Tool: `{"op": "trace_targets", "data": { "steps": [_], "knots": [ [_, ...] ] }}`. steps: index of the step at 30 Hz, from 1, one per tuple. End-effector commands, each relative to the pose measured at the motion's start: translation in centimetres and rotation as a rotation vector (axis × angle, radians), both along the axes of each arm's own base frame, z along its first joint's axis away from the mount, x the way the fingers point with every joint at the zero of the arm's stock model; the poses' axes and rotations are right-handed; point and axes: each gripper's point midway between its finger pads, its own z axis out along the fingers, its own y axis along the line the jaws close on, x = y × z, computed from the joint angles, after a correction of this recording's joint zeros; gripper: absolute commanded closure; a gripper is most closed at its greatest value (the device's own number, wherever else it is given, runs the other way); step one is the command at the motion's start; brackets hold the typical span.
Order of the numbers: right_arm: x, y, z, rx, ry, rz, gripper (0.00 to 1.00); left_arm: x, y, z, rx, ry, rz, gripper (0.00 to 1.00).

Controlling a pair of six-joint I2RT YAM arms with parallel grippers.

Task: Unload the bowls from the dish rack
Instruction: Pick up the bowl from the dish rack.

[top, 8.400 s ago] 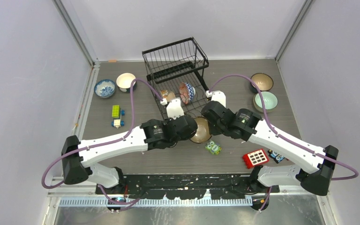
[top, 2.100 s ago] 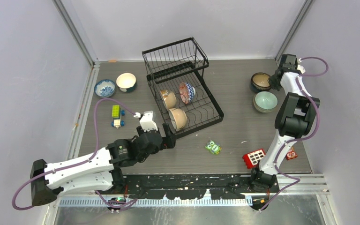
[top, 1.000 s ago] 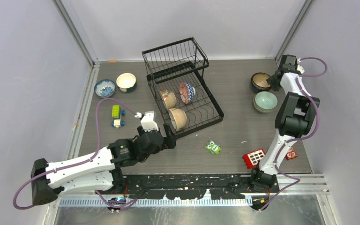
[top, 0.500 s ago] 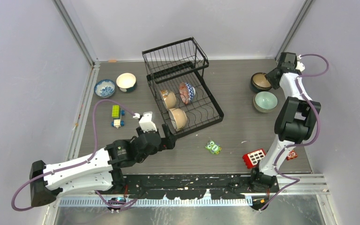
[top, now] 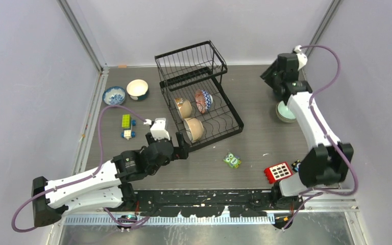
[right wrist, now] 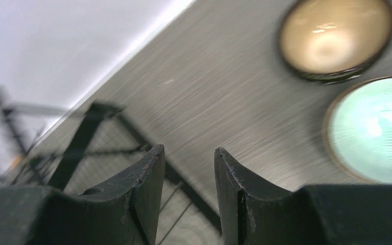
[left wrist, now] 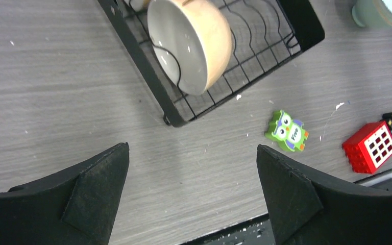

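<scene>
Right arm (top: 309, 117) rackward; tan bowl (left wrist: 191, 43) edgewise

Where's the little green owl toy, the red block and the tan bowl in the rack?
Small green owl toy (left wrist: 286, 132): left wrist view, its belly.
Red plastic block with white squares (top: 278, 172): top external view, top face.
Round tan ceramic bowl (left wrist: 189, 35): left wrist view, pale inside.

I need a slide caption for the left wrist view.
Open left gripper hovers near the dish rack corner, where a tan bowl stands on edge.
</scene>
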Motion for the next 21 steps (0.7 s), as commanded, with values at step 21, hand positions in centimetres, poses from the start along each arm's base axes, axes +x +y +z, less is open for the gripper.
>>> {"op": "trace_targets", "data": {
  "steps": [21],
  "knots": [
    [-20.0, 16.7, -3.8, 0.224, -0.102, 0.648, 0.35, 8.5, -5.2, 5.4, -0.323, -0.114, -0.025, 0.01]
  ]
}}
